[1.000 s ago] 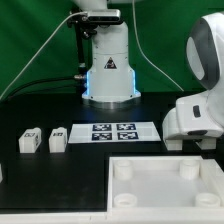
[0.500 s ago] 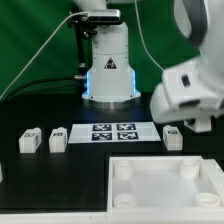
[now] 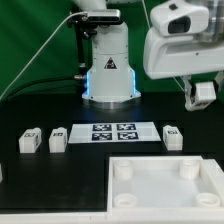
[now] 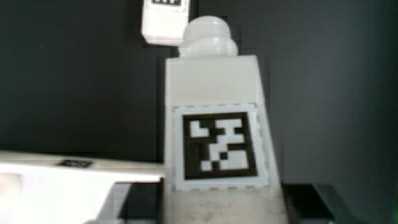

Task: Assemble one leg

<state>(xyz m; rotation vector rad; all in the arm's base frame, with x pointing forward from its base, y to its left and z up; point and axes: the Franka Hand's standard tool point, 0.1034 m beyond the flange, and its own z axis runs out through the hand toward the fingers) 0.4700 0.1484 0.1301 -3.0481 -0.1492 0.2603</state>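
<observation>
My gripper hangs high at the exterior view's right, shut on a small white leg and holding it well above the table. In the wrist view this leg stands between my dark fingers, its black-and-white tag facing the camera and its round peg pointing away. Three more legs rest on the black table: two at the exterior view's left and one at the right. One leg on the table shows in the wrist view beyond the held one.
The marker board lies at the table's middle. The large white panel with round corner sockets lies in front. The robot's base stands at the back. A white flat piece shows in the wrist view; I cannot tell which.
The arm has risen from low at the table's right to high above it, carrying a leg. The leg beside the marker board's right end came into view.
</observation>
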